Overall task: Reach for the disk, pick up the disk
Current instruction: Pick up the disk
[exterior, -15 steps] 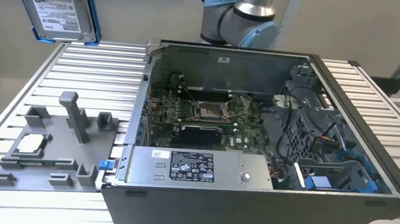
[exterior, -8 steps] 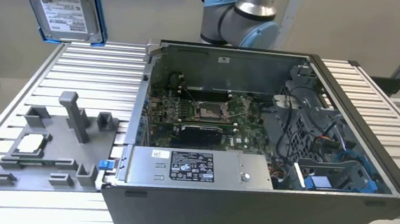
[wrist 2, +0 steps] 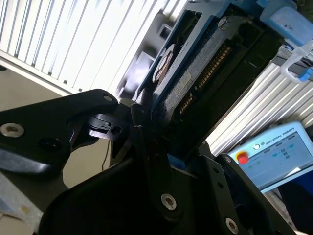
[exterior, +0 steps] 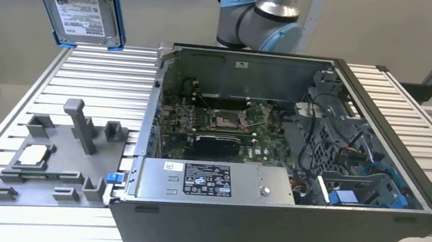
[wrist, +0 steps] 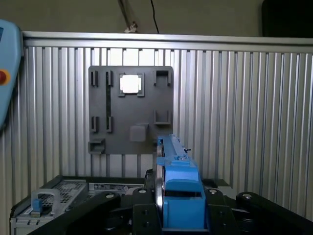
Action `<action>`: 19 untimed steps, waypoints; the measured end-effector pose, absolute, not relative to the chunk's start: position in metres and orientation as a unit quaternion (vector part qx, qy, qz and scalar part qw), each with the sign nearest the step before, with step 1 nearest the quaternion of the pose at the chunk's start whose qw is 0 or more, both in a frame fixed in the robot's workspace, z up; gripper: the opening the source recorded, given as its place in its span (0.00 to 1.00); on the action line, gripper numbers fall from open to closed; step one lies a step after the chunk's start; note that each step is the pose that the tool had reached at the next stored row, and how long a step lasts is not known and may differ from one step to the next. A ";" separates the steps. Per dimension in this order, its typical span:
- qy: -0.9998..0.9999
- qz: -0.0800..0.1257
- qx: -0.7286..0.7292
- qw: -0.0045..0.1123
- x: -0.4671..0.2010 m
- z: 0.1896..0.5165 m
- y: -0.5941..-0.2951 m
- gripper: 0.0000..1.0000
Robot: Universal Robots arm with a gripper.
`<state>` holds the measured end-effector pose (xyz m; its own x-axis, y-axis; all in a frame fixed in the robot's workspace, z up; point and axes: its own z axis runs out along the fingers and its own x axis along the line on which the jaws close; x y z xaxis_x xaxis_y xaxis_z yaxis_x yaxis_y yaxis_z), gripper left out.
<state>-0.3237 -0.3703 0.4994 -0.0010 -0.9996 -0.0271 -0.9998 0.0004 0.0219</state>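
The disk (exterior: 85, 7), silver-grey with a white label and a blue frame, hangs upright in the air at the exterior view's upper left, well above the slatted table (exterior: 102, 82). The first wrist view shows the disk (wrist: 178, 188) edge-on, its blue frame clamped in my gripper (wrist: 180, 215), which is shut on it. In the second wrist view the disk (wrist 2: 195, 73) runs away from the black fingers (wrist 2: 142, 122) that hold its near end.
Below the disk lies a grey fixture plate (exterior: 56, 160) carrying a small square silver chip (exterior: 34, 155). An open computer case (exterior: 275, 161) takes up the middle of the table. The arm's base (exterior: 260, 19) stands behind it. A teach pendant (wrist 2: 279, 152) lies beside the table.
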 end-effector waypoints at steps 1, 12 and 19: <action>0.707 0.017 -0.707 0.002 -0.322 0.499 -0.370 0.00; 0.707 0.017 -0.707 0.002 -0.297 0.499 -0.370 0.00; 0.707 0.017 -0.707 0.001 -0.280 0.499 -0.370 0.00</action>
<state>-0.2797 -0.3704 0.4994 -0.0010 -0.9996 -0.0265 -0.9997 0.0004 0.0225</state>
